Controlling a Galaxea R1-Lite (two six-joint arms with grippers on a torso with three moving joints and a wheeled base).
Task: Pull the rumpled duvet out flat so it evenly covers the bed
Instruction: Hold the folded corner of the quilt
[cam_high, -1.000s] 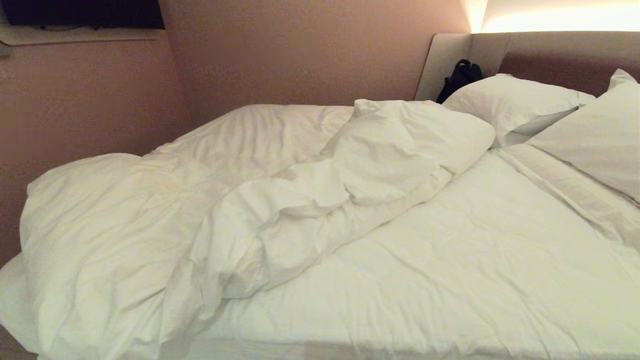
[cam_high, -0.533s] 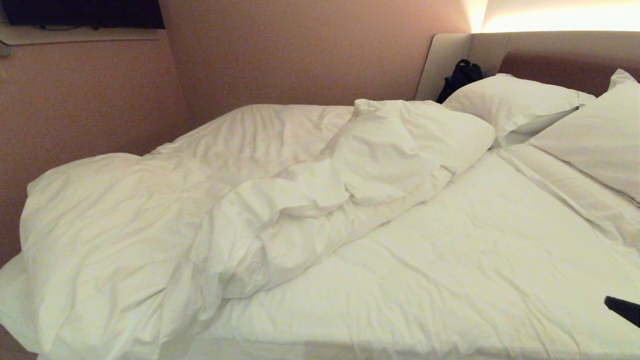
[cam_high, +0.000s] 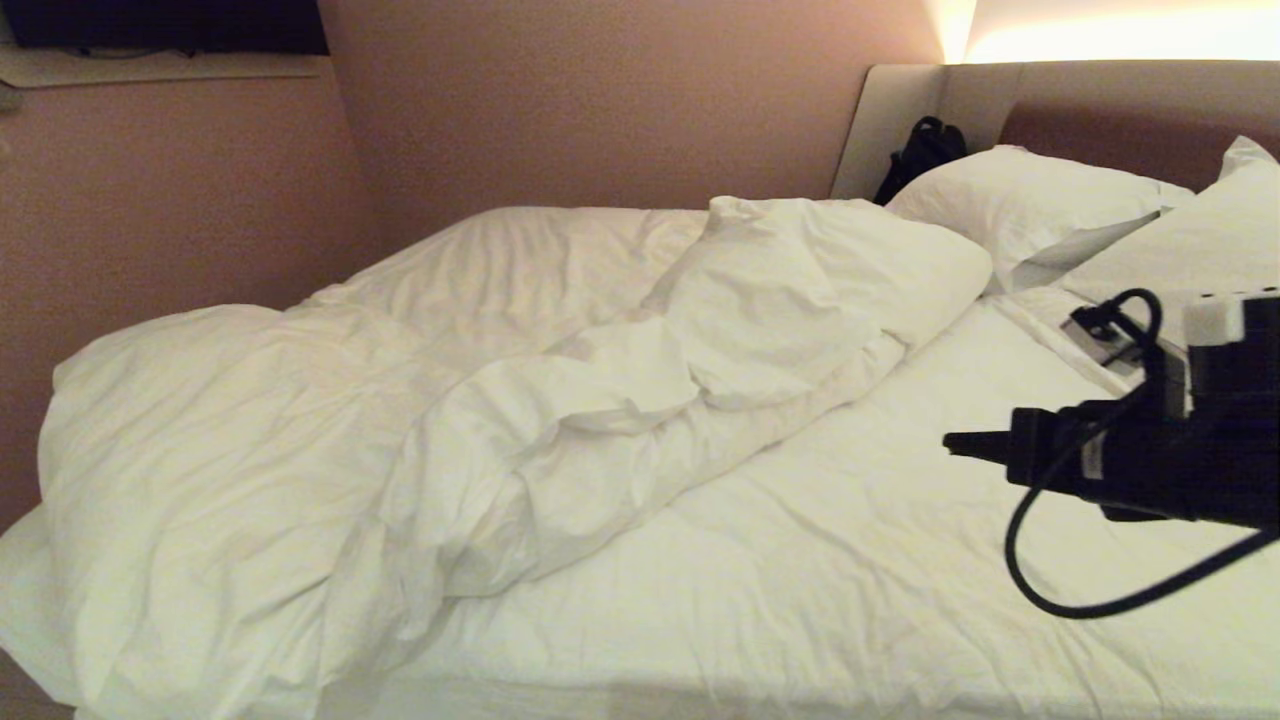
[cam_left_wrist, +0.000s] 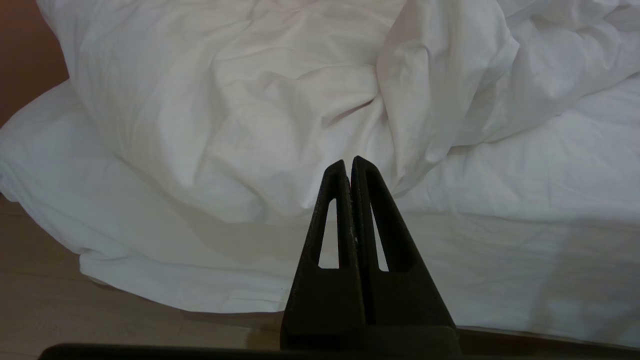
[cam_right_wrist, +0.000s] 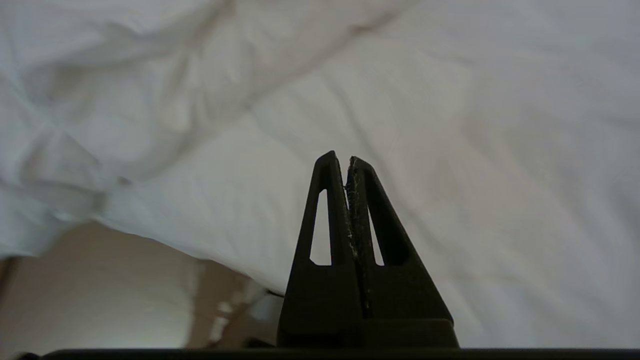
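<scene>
Nearest, the left gripper hangs low by the near edge of the bed, out of the head view, its two black fingers pressed together with nothing between them, pointing at the heaped end of the duvet where it spills over the mattress edge toward the floor. Just beyond, in the head view, the right gripper reaches in level from the right side above the flat near part of the bedding, its jaws likewise closed on nothing, a black cable looping beneath the wrist; its own camera shows the paired fingers over smooth white cloth, with the floor visible past the edge. The duvet lies rumpled across the left and middle of the bed, bunched into a thick ridge that runs diagonally from the near left corner up toward the pillows, while the right half lies flat and white, though whether that stretch is sheet or more duvet is hard to tell. Farther back, two white pillows lean against the padded headboard, and a dark bag sits in the corner beside them.
</scene>
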